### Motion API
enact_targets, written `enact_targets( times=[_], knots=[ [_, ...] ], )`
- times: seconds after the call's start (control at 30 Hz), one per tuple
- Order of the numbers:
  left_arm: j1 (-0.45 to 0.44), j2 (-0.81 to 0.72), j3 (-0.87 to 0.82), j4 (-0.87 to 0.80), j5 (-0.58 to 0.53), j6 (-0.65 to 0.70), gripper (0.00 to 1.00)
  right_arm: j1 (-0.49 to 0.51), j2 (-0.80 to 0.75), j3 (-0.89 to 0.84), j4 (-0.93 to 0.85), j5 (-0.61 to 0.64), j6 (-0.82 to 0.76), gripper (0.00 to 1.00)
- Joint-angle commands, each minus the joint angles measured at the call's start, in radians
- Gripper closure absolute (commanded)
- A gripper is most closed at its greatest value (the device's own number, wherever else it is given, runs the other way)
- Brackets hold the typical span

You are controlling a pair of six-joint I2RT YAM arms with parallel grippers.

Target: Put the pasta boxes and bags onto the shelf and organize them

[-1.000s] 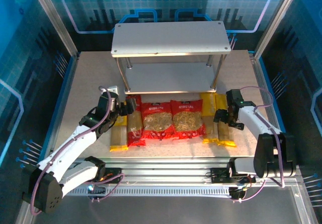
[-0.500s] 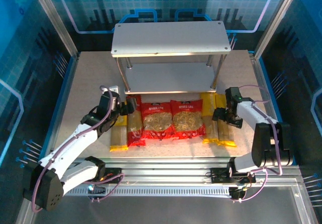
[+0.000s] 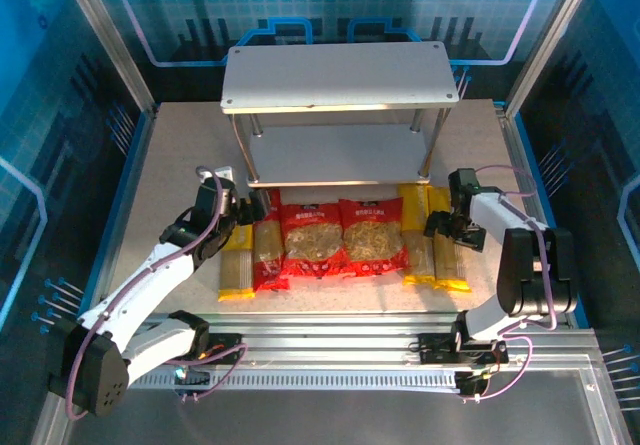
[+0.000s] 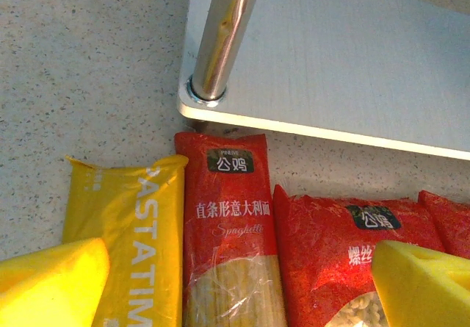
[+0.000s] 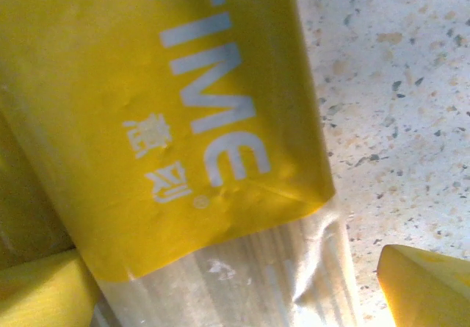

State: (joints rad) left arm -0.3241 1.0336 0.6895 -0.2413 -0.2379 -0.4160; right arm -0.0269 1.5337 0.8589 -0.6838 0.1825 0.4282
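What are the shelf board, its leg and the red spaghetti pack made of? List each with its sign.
The shelf board: pale grey, matte, faintly ribbed, probably plastic or coated panel. The leg: polished metal, judging by mirror-like reflections. The red spaghetti pack: thin glossy plastic film, crinkled, with a clear window.

Speckled tabletop (image 3: 170, 165) carries the shelf (image 3: 340, 75), standing beyond both grippers; six packs lie flat in one row just short of it. Below the left gripper (image 3: 252, 209): red spaghetti pack (image 3: 267, 257), yellow pack (image 3: 236, 267) on its outer side. Between the grippers: red bag (image 3: 313, 237) and second red bag (image 3: 374, 235); below the right gripper (image 3: 441, 230): outer yellow pack (image 3: 449, 260), inner yellow pack (image 3: 414, 237) touching it.
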Motion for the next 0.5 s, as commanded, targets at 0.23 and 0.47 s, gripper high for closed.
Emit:
enact_targets(
  times=[0.23,0.47],
  knots=[
    [0.017,0.022,0.036,0.025,0.009,0.007,0.06,-0.082,0.008,0.007,0.002,-0.008,-0.037,0.04],
    [0.019,0.038,0.038,0.033,0.016,-0.003,0.07,-0.05,0.059,0.015,0.039,-0.105,-0.052,0.02]
  ],
)
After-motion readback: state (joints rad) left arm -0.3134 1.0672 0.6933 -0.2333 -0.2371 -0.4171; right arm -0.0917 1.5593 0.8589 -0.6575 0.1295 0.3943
